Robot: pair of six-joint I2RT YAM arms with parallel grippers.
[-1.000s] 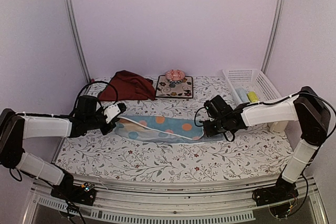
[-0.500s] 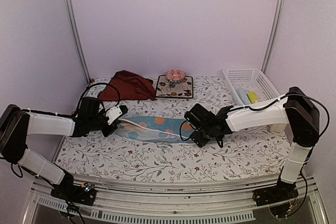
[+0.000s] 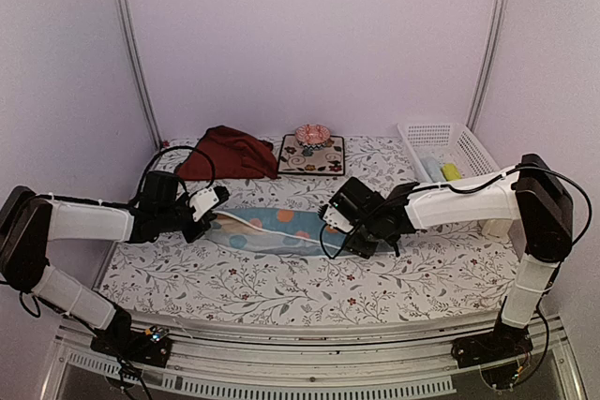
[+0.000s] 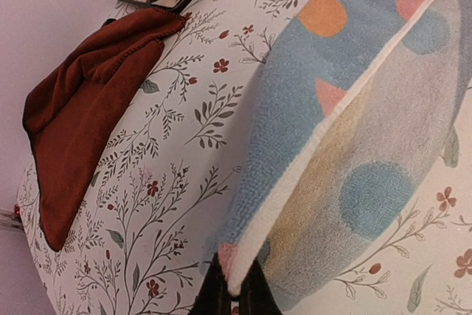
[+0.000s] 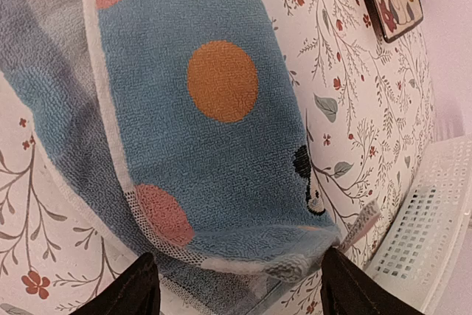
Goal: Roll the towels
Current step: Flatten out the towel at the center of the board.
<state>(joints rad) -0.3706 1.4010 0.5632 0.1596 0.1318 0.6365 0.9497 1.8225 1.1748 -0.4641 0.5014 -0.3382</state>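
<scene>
A light blue towel (image 3: 281,229) with orange and pink dots lies folded lengthwise across the middle of the table. My left gripper (image 3: 217,201) is shut on its left corner; in the left wrist view the white hem of the towel (image 4: 354,130) runs down between the closed tips of the left gripper (image 4: 234,285). My right gripper (image 3: 339,236) hangs open over the towel's right end. In the right wrist view the two fingers of the right gripper (image 5: 240,285) straddle the bunched end of the towel (image 5: 206,145). A dark red towel (image 3: 230,152) lies crumpled at the back left.
A square dark floral mat (image 3: 311,161) with a pink object (image 3: 312,134) on it sits at the back centre. A white basket (image 3: 427,126) at the back right holds a small yellow towel (image 3: 451,172) and a pale blue one (image 3: 433,170). The dark red towel (image 4: 81,108) lies beyond my left gripper.
My right gripper has moved left over the towel's right end and its jaws have spread wider. The left gripper keeps its hold in the same place.
</scene>
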